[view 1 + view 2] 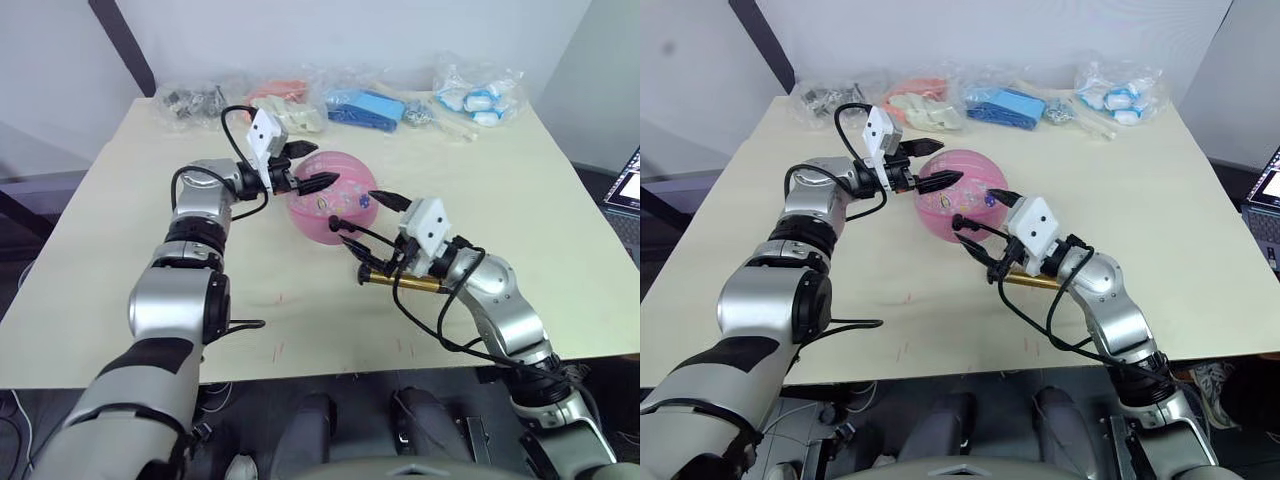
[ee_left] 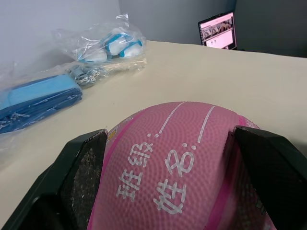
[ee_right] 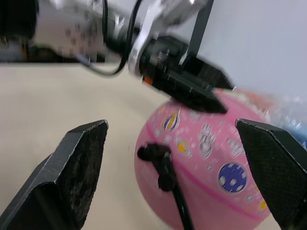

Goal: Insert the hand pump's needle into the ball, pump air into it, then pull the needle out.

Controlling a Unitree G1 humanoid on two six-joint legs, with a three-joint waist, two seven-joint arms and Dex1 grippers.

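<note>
The pink ball rests on the table's middle. My left gripper is open, one finger on each side of the ball's upper left, as the left wrist view shows with the ball between them. The hand pump, a gold cylinder, lies on the table under my right wrist. Its black hose rises to a black fitting pressed against the ball's near side, and the needle itself is hidden. My right gripper is open just in front of the ball, holding nothing.
Clear plastic bags line the table's far edge: grey hardware, orange items, blue packs, white and blue pieces. A laptop sits beyond the table's right edge. The cream table has bare room at the right and front.
</note>
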